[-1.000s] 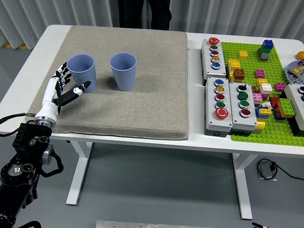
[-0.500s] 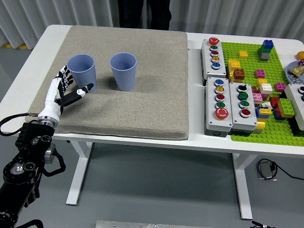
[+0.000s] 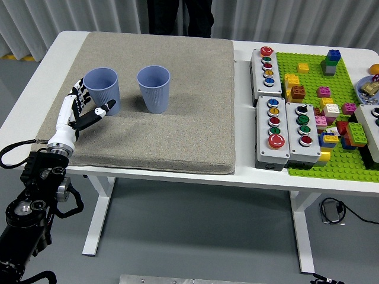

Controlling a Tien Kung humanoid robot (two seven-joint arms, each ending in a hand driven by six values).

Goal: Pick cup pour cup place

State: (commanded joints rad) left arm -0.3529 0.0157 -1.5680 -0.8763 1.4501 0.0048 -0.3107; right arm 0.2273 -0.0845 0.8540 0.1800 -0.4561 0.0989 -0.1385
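Observation:
Two blue ribbed cups stand upright on the grey mat (image 3: 172, 130): the left cup (image 3: 102, 89) and the right cup (image 3: 154, 88), a short gap apart. My left hand (image 3: 83, 105), white and black, sits just left of the left cup. Its fingers are spread around the cup's left side and its thumb points at the cup's base, not closed on it. The cup rests on the mat. What is inside the cups is not visible. My right arm is out of view.
Right of the mat stand three grey button boxes (image 3: 279, 131). A green baseplate (image 3: 320, 160) with several loose coloured bricks fills the table's right end. A person in dark clothes (image 3: 177, 15) stands at the far edge.
My left hand has shifted slightly back and forth beside the left cup and now sits a little closer to it. The cups have not moved.

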